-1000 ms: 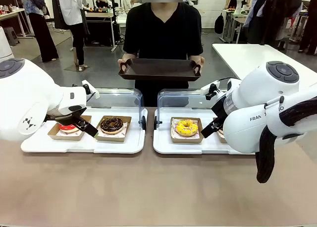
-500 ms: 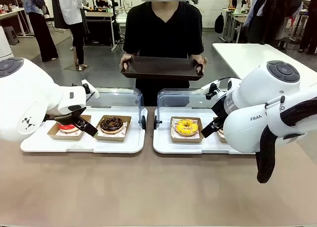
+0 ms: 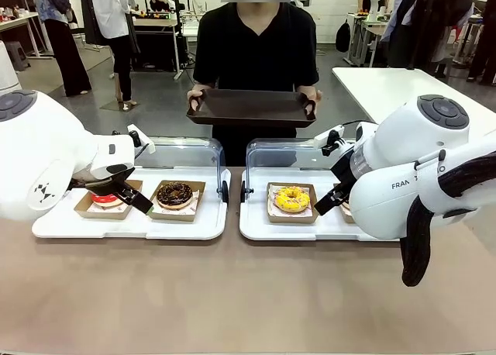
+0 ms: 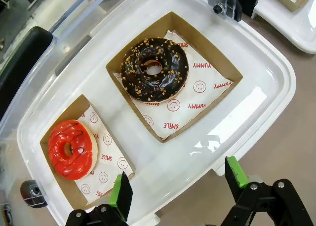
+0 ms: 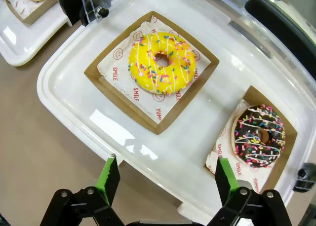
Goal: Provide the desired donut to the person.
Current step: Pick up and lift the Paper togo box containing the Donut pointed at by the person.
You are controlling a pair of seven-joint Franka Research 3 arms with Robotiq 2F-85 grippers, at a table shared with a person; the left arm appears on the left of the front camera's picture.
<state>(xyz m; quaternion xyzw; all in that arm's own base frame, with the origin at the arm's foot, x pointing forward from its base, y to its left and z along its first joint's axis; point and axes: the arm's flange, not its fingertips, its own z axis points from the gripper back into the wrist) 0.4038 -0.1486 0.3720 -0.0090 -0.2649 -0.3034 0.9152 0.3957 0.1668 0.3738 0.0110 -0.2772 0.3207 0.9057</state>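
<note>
The person [image 3: 256, 49] stands at the far side and holds a dark tray [image 3: 252, 107] in both hands. My left gripper [image 3: 128, 197] [image 4: 177, 179] hovers open over the left white tray [image 4: 256, 95], just above its near rim. That tray holds a red-glazed donut [image 4: 70, 149] and a chocolate donut with nuts [image 4: 155, 69], each in a cardboard box. Open too, my right gripper [image 3: 329, 203] [image 5: 167, 170] hangs over the right white tray [image 5: 74, 83]. A yellow sprinkled donut [image 5: 162, 62] and a chocolate sprinkled donut [image 5: 260, 134] lie there.
Clear lids [image 3: 182, 152] stand open behind both white trays. Bare brown table [image 3: 232, 293] lies in front of them. A white table [image 3: 387, 87] stands at the far right, and bystanders move about in the background.
The person's dark tray has shifted slightly. Neither arm has moved and both grippers stay open.
</note>
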